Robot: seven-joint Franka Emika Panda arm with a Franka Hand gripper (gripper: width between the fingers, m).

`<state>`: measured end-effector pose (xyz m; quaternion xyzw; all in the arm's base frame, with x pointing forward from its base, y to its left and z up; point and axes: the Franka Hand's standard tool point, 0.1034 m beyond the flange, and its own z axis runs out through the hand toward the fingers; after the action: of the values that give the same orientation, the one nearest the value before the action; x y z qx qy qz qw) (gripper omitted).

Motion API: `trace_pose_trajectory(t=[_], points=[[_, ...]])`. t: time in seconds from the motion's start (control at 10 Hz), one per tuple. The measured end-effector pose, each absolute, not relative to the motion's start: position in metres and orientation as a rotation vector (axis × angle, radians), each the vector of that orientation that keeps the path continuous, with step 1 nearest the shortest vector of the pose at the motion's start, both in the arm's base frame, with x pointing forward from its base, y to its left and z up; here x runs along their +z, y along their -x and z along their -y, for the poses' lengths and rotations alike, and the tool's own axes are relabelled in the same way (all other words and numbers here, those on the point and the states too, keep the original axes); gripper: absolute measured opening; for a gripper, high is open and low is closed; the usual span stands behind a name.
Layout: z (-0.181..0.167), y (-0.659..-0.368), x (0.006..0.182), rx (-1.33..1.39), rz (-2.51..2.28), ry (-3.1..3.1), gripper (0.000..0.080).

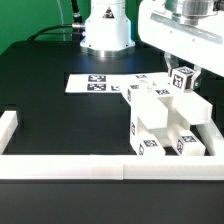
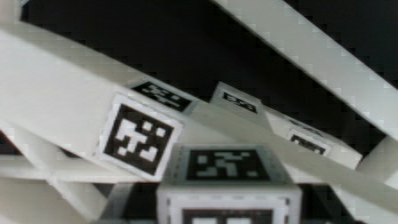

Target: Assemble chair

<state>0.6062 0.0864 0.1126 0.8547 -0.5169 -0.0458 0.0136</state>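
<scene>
Exterior view's right: gripper clamped on tagged peg, just above stacked chair parts; marker board lies near

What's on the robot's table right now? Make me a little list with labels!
end effector: closed on a small tagged part
small tagged part: held just above the chair parts
chair parts: chunky, white, joined in one cluster at the exterior view's right
marker board: flat behind the cluster
border wall: along the table edge
</scene>
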Motion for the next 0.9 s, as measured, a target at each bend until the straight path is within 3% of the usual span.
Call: trace_pose_trajectory(t=[0.9], points=[[-0.100, -0.605, 0.112, -0.138, 2.243, -2.136, 0.0281]])
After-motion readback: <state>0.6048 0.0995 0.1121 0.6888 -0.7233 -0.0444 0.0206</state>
